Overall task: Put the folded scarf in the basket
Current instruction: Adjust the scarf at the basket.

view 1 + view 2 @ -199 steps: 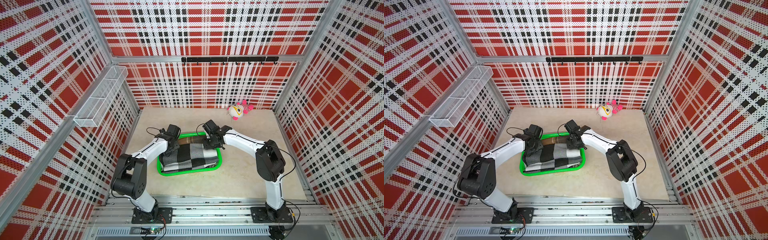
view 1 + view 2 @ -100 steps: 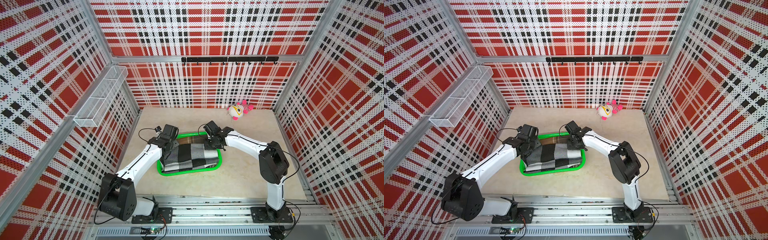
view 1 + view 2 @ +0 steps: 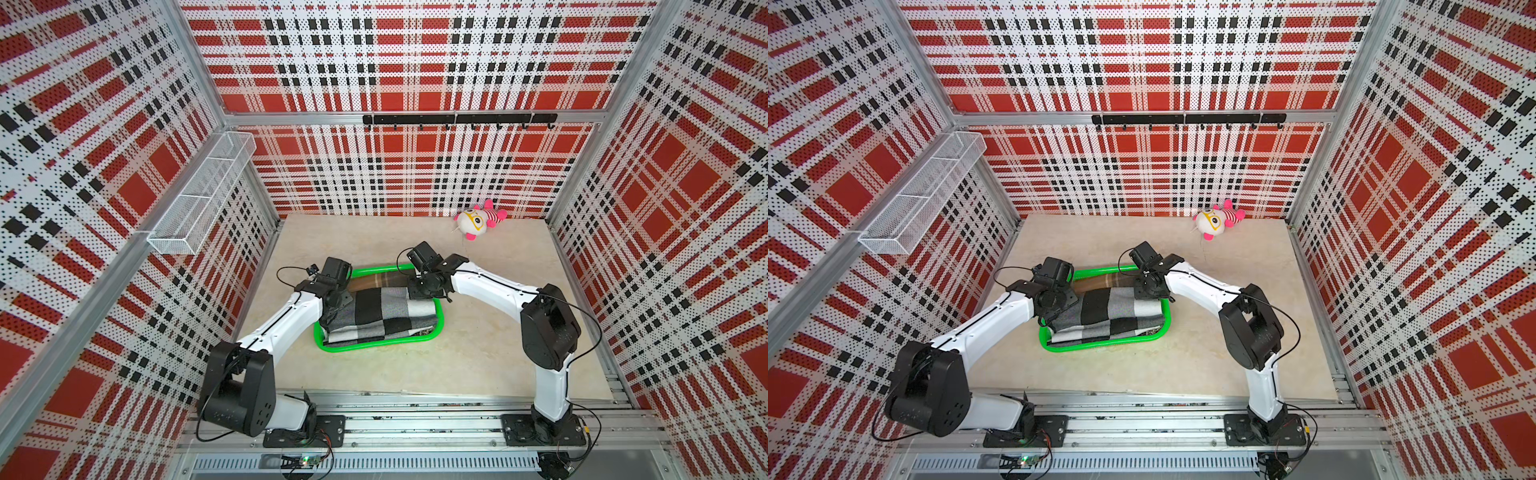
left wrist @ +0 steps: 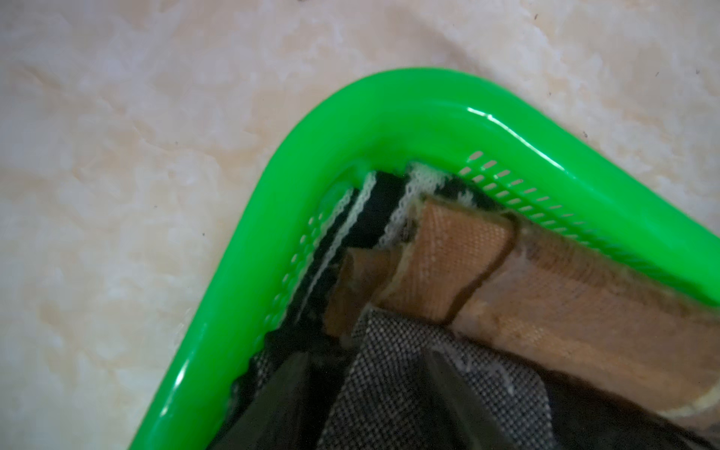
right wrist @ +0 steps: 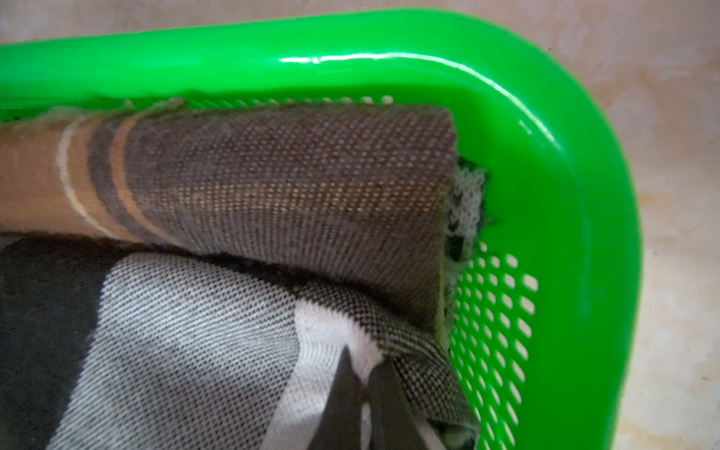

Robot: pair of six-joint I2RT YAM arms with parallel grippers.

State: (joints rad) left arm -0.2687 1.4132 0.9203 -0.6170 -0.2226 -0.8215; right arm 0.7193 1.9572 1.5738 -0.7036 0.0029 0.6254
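Folded scarf [image 3: 382,311] already down inside the green basket [image 3: 374,345] in the middle of the surface [image 3: 478,357], long axis running left to right between the two arms, over a strip of brown cloth [image 5: 233,175] along the far rim. Right claw [image 5: 364,358] at the far right corner, pinched tight on a thin fold of the grey check; left claw [image 4: 364,358] at the far left corner, fingers [image 4: 280,389] still apart and closing on the same cloth. Equally near, then — one end each, bulk of the scarf lying toward the robot from both. Likely next: closing the left claw and drawing the scarf's far edge over the brown cloth to the far rim before letting go, without dragging either corner over the rim.
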